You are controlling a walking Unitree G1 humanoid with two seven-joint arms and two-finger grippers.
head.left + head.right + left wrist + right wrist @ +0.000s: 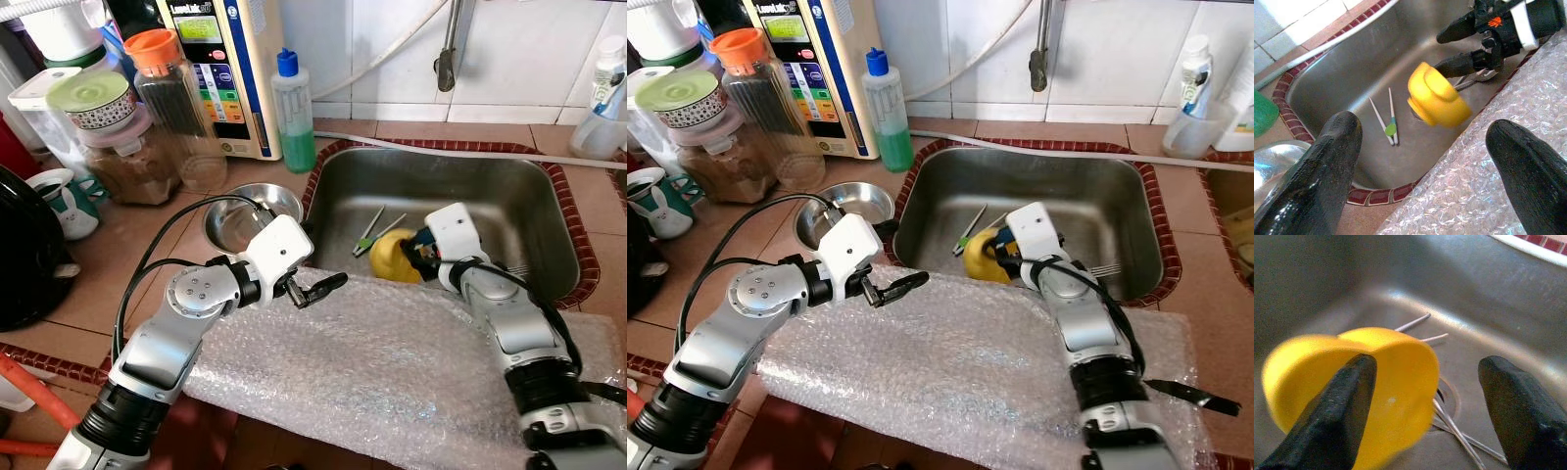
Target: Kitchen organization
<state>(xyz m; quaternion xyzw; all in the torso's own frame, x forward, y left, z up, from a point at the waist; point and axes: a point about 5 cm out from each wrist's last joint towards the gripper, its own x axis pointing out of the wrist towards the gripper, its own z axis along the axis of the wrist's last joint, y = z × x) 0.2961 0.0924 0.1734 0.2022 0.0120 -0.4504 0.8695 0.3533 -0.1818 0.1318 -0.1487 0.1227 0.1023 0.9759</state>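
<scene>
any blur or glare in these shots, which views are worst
Right wrist view: the yellow cup is smeared, and both end effector fingers loom soft. Left wrist view: the cup's edges blur and its own fingers are out of focus. Left eye view: sharp, with glare on the bubble wrap and the steel bowl.

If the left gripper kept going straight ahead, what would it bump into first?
Probably the yellow cup in the sink. The open left gripper hovers over the bubble wrap and points toward the cup, though depth is hard to judge.
</scene>
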